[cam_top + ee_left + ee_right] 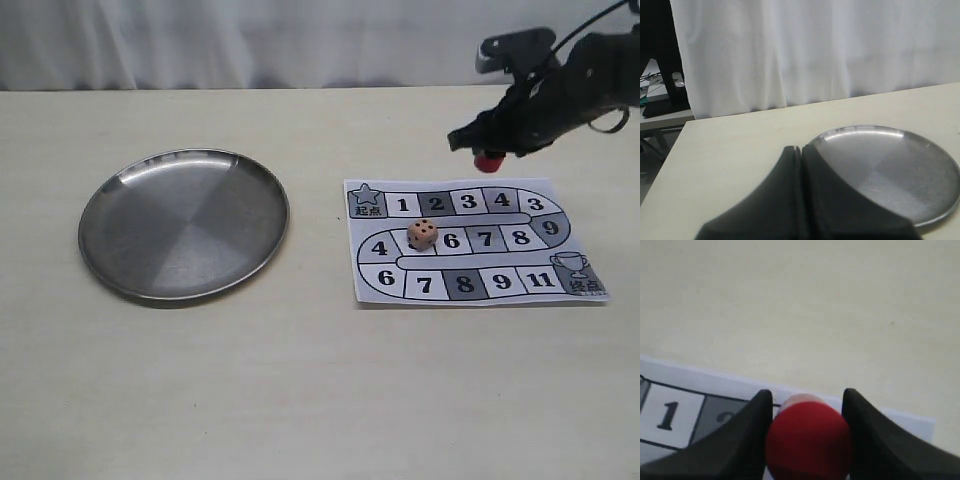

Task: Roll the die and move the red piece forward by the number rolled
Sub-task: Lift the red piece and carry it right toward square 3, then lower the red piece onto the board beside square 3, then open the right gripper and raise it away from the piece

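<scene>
The wooden die [422,235] rests on the paper board [470,240], on the middle row left of square 6. My right gripper [490,155] hovers above the board's far edge, shut on the red piece [489,161]. In the right wrist view the red piece [808,439] fills the gap between the two black fingers [747,432], to the right of the squares 1 and 2 of the board [670,415]. My left gripper [801,150] shows in the left wrist view only, its fingers pressed together with nothing between them, beside the metal plate [900,170].
A round metal plate [184,222] lies on the left half of the pale table [300,400]. A white curtain [250,40] hangs behind the far edge. The right arm [580,80] reaches in from the upper right.
</scene>
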Available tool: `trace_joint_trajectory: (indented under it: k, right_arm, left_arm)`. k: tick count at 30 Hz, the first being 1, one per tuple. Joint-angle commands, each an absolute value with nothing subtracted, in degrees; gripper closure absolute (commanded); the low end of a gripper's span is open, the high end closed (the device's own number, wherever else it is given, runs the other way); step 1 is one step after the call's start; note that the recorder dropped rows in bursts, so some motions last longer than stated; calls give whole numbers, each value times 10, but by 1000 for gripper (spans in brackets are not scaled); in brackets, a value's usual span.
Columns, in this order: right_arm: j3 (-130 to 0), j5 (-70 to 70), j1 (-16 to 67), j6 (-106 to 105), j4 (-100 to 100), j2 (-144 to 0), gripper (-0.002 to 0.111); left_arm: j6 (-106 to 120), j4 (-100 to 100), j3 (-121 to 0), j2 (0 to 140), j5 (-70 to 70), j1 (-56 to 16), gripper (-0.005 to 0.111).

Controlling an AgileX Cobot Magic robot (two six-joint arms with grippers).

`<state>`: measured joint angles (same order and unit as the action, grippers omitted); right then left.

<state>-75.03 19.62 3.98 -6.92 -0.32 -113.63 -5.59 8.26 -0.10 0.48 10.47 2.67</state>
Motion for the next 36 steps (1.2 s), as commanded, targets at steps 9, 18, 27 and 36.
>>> trace_joint_trajectory:
  k: [9, 18, 27, 36]
  right_arm:
    - [-733, 162, 31, -68, -16, -1132, 104]
    - [-739, 184, 2, -68, -16, -1111, 104]
    - [-735, 182, -5, -68, -16, -1224, 104]
    - [-736, 198, -5, -68, -16, -1231, 104]
  left_arm:
    - [-55, 82, 0, 2, 99, 24, 107]
    - [-55, 82, 0, 2, 99, 24, 107]
    - [-55, 82, 0, 2, 99, 24, 107]
    - [-55, 82, 0, 2, 99, 24, 107]
